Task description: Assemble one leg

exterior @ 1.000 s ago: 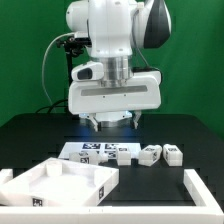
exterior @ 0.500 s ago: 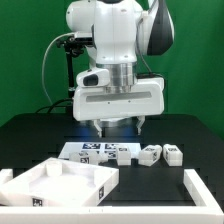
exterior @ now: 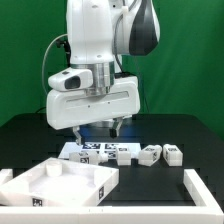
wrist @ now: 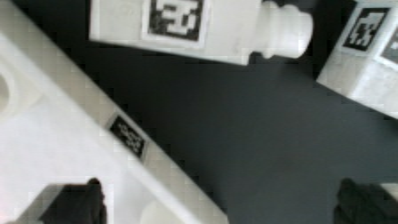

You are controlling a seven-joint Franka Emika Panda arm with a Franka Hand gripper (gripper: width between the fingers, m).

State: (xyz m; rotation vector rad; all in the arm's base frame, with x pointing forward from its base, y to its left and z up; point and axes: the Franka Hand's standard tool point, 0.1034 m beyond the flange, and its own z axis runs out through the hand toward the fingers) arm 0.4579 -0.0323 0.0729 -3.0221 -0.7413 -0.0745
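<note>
- Hovering over the black table (exterior: pixel 30 135) with the gripper (exterior: pixel 98 129) empty and spread wide, showing in the wrist view as two dark fingertips (wrist: pixel 75 201) with the white panel's tagged rim and bare table between.
- Treating the white panel's edge as the likely target, the panel lying flat on the exterior view's left, with the neighbouring legs (exterior: pixel 148 154) in a row beyond it, near but apart.
- Judging the step as the approach, with nothing grasped and the descent not yet begun.
- Centring the open jaws over the white panel's edge before lowering, straddling its short width rather than its length, and aiming for flat faces.
- Avoiding the narrower stub end seen on a leg in the wrist view, probably risking a knock otherwise.
- Minding the white panel (exterior: pixel 60 182), with a tagged white edge that looks like its rim passing between the fingertips in the wrist view, and taking care not to land a fingertip on it.
- Descending straight, without nudging the neighbouring legs out of line.
- Closing only after reaching low on both sides of the edge, then lifting slowly and checking for slip.
</note>
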